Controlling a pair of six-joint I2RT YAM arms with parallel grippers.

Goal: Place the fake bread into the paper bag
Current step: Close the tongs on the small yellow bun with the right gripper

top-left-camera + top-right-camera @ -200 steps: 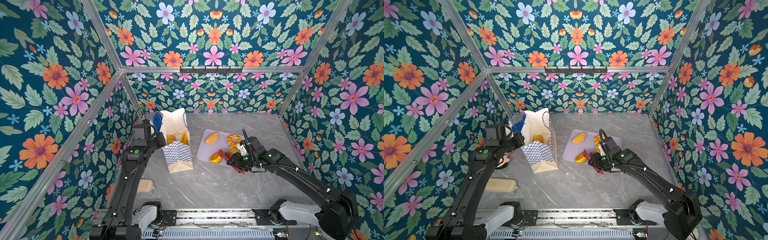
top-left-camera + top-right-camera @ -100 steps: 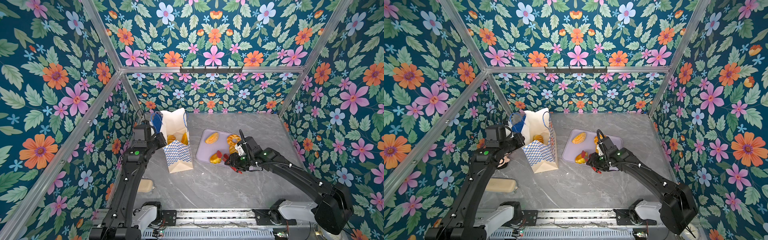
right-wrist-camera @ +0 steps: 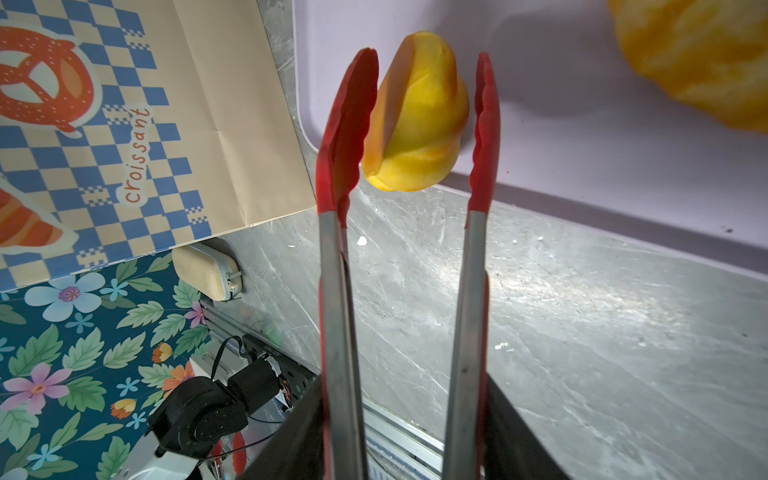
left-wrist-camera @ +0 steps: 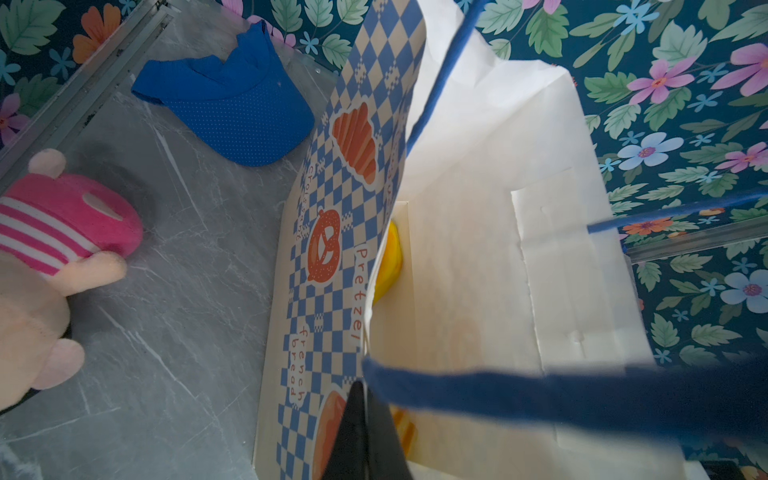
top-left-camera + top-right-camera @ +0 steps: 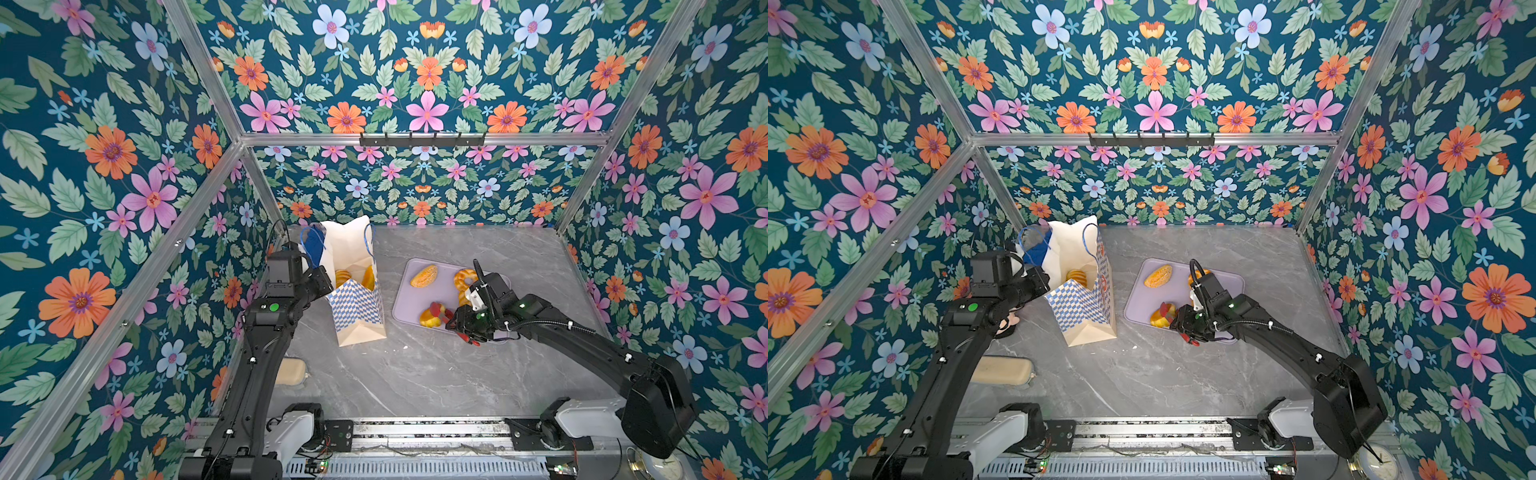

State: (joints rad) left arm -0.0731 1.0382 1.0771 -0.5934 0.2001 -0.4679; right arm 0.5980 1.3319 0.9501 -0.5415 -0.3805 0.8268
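Straddling a glossy golden-yellow toy pastry (image 3: 419, 120) with the red silicone tips of long steel tongs (image 3: 336, 291), clamped by both arms in the right fingers (image 5: 459, 325), closed partway onto them. Sets the tips apart, seemingly touching the pastry's flank on one side and stopping just beside it on the other, so no squeeze yet. Finds that pastry at the corner of the lilac plastic tray (image 5: 409, 309) nearest the bag, overlapping the rim toward the front edge of the grey marble-look surface (image 5: 415, 374). Shares the tray with an oval bun (image 5: 424, 275) by the far edge and a twisted ring (image 5: 463, 276) beside it, partly hidden by the arm.

Looks light, hollow and stiff, with a slick curved skin; probably squirts out sideways under a hard pinch. Better to clamp across the widest middle, tips low on both flanks, and squeeze gently.

Pinches the rim of the tall cream paper bag with blue-and-white checks (image 5: 357, 307) in the fully closed left fingers (image 4: 361, 432), holding the mouth open between the tray and the left edge of the surface. Thin paper, likely to crumple or tip if bumped. Holds some bread (image 5: 345, 277) inside.

Reads "croissant", "Pretzel" and "french bread" in orange on the bag, beside printed pastry pictures; no brand name legible.
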